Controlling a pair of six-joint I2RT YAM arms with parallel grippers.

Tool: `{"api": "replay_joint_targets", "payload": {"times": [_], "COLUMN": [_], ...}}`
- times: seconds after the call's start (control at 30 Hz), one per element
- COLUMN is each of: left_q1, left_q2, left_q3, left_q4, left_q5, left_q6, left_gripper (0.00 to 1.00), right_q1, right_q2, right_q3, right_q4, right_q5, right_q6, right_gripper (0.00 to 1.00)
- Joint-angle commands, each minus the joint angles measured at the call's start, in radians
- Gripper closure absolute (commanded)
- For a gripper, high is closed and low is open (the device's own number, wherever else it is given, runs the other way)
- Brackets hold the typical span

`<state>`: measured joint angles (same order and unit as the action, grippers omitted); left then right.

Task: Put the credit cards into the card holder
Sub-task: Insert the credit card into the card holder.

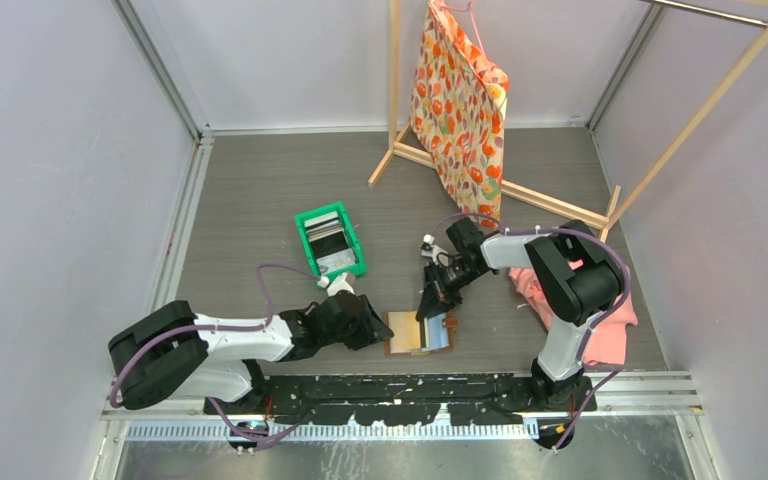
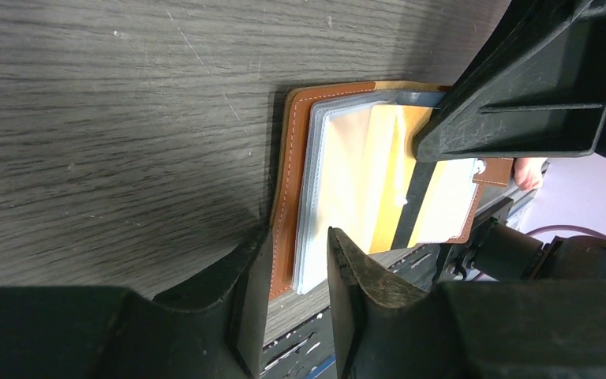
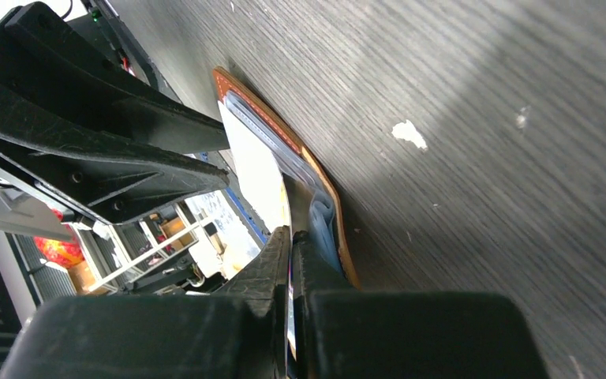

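green bin (image 1: 306, 243), left of centre on the table (image 1: 260, 180): it holds further credit cards (image 1: 328, 235), stacked and not yet filed.

left gripper (image 2: 300, 241): jaws part open at the left edge of the card holder (image 1: 405, 335). judged purpose: to pin the holder flat and open so it cannot slide or fold while a card goes in.

card holder: lies open on the table just ahead of the arm bases, between the two grippers. long axis runs left to right, snap tab on the right side, sleeves facing up.

credit card (image 2: 387, 205), tan with a dark stripe: stands steeply on edge over the open sleeves, lower edge down among them. whether it sits in a slot cannot be told.

right gripper (image 3: 292, 233): jaws closed tight on the card's upper edge, apparently to steer it downward.
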<state>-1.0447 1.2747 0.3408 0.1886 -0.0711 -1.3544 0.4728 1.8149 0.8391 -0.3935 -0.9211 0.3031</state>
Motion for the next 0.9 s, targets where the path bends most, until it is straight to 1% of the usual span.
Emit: {"api": "replay_joint_targets", "payload": {"times": [0.0,0.03,0.1,0.23,0.3,0.43,0.47,0.53,0.6,0.87], "left_q1": [0.002,0.002,0.003,0.002,0.002,0.002,0.002,0.003,0.002,0.002], "left_q2": [0.06,0.064,0.064,0.03,0.008,-0.024,-0.029,-0.038,-0.041,-0.04], "left_q3": [-0.01,-0.012,-0.016,-0.039,-0.052,-0.06,-0.061,-0.062,-0.065,-0.059], "left_q4": [-0.032,-0.019,-0.006,0.002,0.004,-0.003,-0.006,-0.005,0.0,0.046], "left_q5": [0.008,0.012,0.015,-0.005,-0.015,-0.025,-0.027,-0.027,-0.026,-0.008], "left_q6": [0.028,0.025,0.023,0.02,0.024,0.04,0.042,0.05,0.057,0.107], "left_gripper": [0.66,0.66,0.65,0.63,0.61,0.59,0.59,0.58,0.58,0.57], "right_q1": [0.045,0.047,0.051,0.042,0.031,0.027,0.026,0.026,0.027,0.042], "right_q2": [0.002,0.007,0.02,0.02,0.0,-0.047,-0.051,-0.051,-0.046,-0.034], "right_q3": [-0.024,-0.024,-0.008,0.106,0.137,0.173,0.184,0.21,0.232,0.325], "right_q4": [0.115,0.133,0.118,-0.072,-0.128,-0.19,-0.205,-0.241,-0.275,-0.377], "right_q5": [0.048,0.048,0.048,0.058,0.074,0.116,0.123,0.142,0.163,0.318], "right_q6": [0.075,0.088,0.081,-0.075,-0.119,-0.178,-0.189,-0.218,-0.255,-0.388], "right_gripper": [0.95,0.95,0.89,0.77,0.69,0.51,0.48,0.43,0.41,0.35]}}
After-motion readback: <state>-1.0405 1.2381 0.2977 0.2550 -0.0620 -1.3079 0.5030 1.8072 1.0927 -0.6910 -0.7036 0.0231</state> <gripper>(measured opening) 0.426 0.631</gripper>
